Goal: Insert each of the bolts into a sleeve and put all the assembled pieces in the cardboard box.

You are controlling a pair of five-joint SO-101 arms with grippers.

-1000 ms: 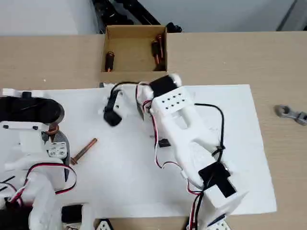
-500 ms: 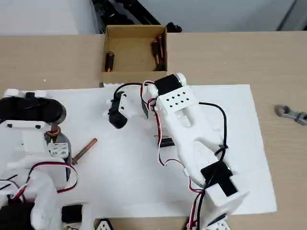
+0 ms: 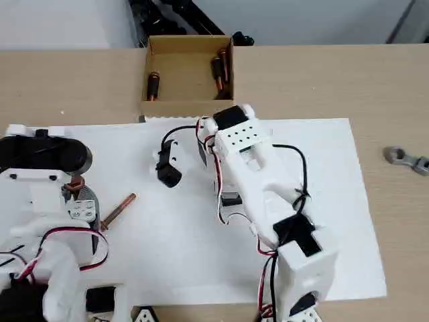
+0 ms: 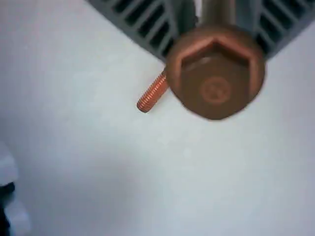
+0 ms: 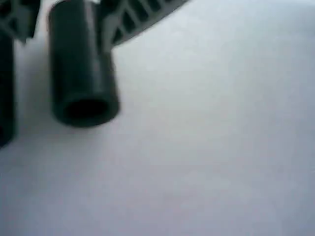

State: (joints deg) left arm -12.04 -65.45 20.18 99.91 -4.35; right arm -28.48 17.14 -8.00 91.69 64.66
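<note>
My right gripper (image 3: 167,159) hangs over the white paper just in front of the cardboard box (image 3: 190,100) and is open around a black sleeve (image 3: 169,176). In the right wrist view the sleeve (image 5: 82,73) sits between grey ribbed fingers (image 5: 135,17), open end outward, on the paper. At the left, my left gripper (image 3: 75,189) is shut on a copper bolt (image 4: 214,73), whose hex head faces the camera. A second copper bolt (image 3: 117,210) lies loose on the paper beside it, and its threaded tip (image 4: 150,96) shows behind the held bolt.
The box holds assembled bolt-and-sleeve pieces at its left wall (image 3: 153,85) and right wall (image 3: 221,70). A metal wrench (image 3: 405,159) lies on the wooden table at the far right. White paper (image 3: 322,154) covers the work area.
My right arm has shifted slightly. The left arm and its bolt have barely shifted.
</note>
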